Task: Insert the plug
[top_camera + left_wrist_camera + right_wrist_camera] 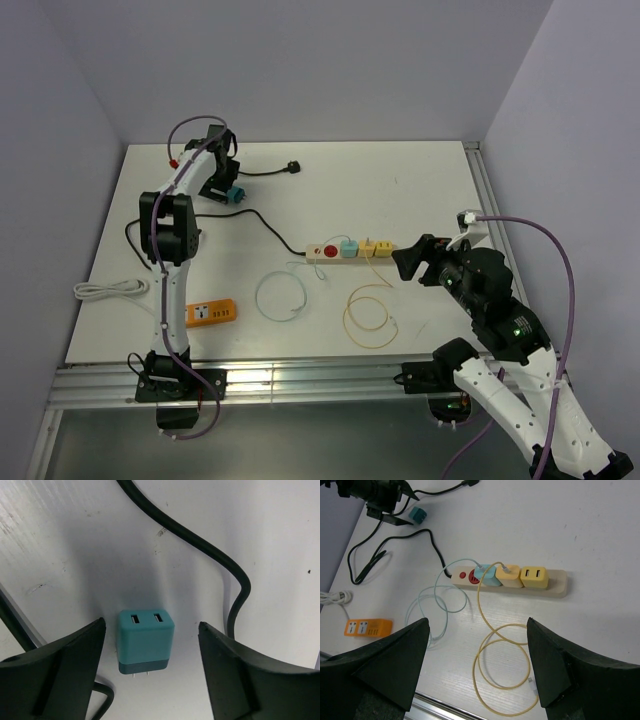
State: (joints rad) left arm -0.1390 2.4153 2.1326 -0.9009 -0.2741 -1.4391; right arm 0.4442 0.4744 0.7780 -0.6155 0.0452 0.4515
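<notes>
A teal plug adapter (146, 640) with two USB ports lies flat on the white table, prongs pointing toward the bottom of the left wrist view. My left gripper (152, 625) hangs over it, open, with one finger on each side and a gap to both. The top view places this gripper (222, 180) and the plug (235, 194) at the far left back. The beige power strip (350, 250) lies mid-table and holds a light-blue adapter (486, 575) and two yellow ones. My right gripper (408, 262) hovers just right of the strip, open and empty (477, 622).
A black cable (200, 545) curves past the teal plug and runs to the strip. A yellow cable loop (368, 315) and a pale blue loop (280, 295) lie in front of the strip. An orange adapter (211, 313) and a white cord bundle (105, 290) sit near the left front edge.
</notes>
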